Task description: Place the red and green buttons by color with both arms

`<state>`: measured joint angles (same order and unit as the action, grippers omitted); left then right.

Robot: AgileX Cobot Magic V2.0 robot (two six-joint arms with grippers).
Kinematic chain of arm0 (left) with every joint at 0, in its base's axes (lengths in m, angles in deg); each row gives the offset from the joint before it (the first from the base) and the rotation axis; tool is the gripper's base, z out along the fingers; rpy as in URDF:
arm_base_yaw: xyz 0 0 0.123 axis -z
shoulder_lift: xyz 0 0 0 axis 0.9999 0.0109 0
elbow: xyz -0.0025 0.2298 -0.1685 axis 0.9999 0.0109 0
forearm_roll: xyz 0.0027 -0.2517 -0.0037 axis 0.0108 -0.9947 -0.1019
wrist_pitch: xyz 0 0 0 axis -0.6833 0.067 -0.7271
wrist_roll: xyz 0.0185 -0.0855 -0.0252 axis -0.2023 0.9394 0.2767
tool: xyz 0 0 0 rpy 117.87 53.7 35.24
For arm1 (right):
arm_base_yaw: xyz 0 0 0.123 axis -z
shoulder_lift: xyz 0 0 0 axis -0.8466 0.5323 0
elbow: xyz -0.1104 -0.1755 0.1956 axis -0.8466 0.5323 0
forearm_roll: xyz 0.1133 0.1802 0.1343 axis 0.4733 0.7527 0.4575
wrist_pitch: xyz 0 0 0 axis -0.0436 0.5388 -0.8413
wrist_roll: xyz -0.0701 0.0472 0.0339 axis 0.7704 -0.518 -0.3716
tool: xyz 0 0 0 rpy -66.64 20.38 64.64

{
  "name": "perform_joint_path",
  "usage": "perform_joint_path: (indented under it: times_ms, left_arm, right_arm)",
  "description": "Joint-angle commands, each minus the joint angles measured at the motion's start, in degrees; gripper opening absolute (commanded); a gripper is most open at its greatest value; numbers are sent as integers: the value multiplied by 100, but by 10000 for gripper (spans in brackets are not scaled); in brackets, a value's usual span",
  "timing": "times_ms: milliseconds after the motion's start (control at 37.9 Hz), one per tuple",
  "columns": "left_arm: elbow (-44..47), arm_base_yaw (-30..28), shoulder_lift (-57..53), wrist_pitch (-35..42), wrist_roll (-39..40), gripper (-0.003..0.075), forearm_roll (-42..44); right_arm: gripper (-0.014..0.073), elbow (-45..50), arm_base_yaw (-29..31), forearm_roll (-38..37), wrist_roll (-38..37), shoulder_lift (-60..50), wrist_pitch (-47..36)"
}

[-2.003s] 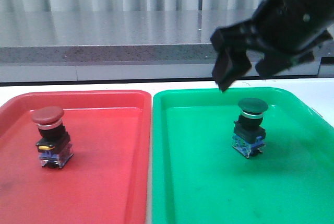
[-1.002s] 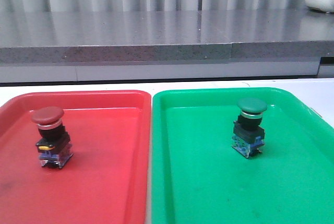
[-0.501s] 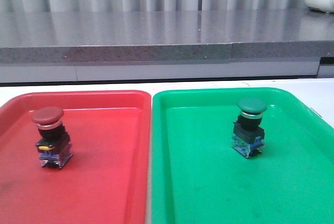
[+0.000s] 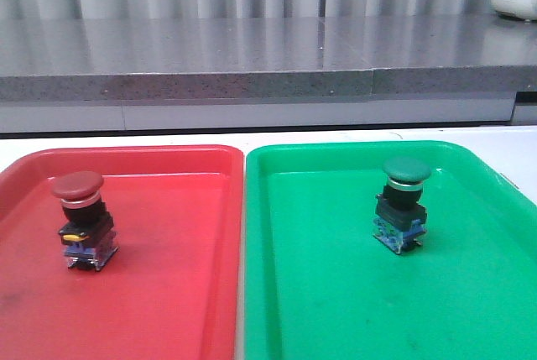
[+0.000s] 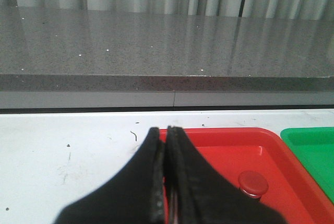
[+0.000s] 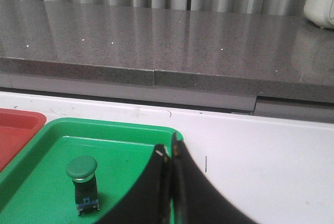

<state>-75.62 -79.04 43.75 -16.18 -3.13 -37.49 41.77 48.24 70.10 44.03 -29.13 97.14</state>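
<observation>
Red button (image 4: 80, 219) and green button (image 4: 402, 204) stand upright, seemingly unlabelled.

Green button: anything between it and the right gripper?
Nothing visible. In the right wrist view the green button stands upright in the green tray, with only bare tray floor between it and the shut right gripper.
</observation>
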Motion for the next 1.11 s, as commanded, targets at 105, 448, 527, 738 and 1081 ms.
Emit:
perform_joint_path:
  times_ms: [105, 448, 527, 738, 1081]
  left_arm:
    - [-149, -10, -86, 417, 38, -20, -26]
    - [101, -20, -109, 843, 38, -20, -164]
    - [353, -183, -109, 1164, -14, -20, -431]
    - [1128, -879, -109, 1719, -229, -20, -979]
    - [2227, -1256, -109, 2757, -229, -20, -1093]
  right_arm:
    - [-66, -139, 29, -74, 19, 47, -485]
    - [-66, -139, 29, -74, 19, 47, -485]
    - [-66, -139, 29, -74, 19, 47, -485]
    - [-66, -139, 29, -74, 19, 47, -485]
    - [-66, -139, 29, -74, 19, 47, -485]
